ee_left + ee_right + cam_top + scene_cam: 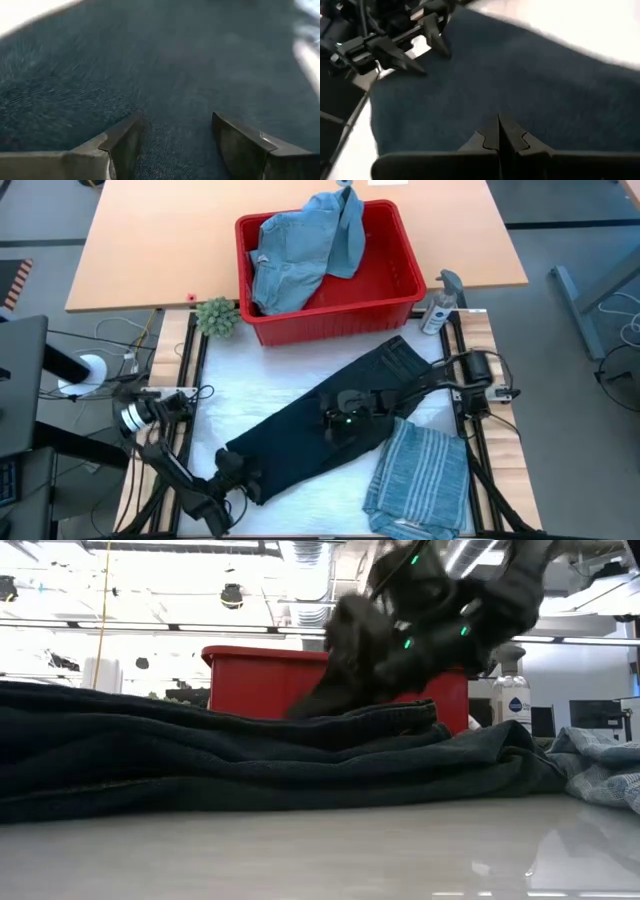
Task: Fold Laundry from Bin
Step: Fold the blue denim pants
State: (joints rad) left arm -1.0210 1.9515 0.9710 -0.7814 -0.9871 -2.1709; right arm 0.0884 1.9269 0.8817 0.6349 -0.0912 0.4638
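Observation:
Long dark navy trousers (300, 425) (200, 750) lie flat and slantwise across the white table, from near the bin (330, 325) down to the near left. My left gripper (232, 470) (177, 125) is open and low at their near-left end; it also shows in the right wrist view (432, 60). My right gripper (330, 420) (499, 125) is shut over the trousers' middle. Light blue denim pieces (300, 250) lie in the left part of the red bin, one draped over its far rim. A folded blue-grey striped cloth (420, 480) lies at the near right. My left gripper's open fingers (120, 145) slant down just over the trousers' near-left end (450, 65); I cannot tell whether they touch the cloth. My right gripper's shut fingertips (499, 122) point slanting down at the trousers' middle (310, 710); I cannot tell whether they press on it.
A clear pump bottle (440, 305) (510, 690) stands right of the bin. A small green plant (217, 315) sits left of it. Bare white table shows at the near middle and at the far left, in front of the plant.

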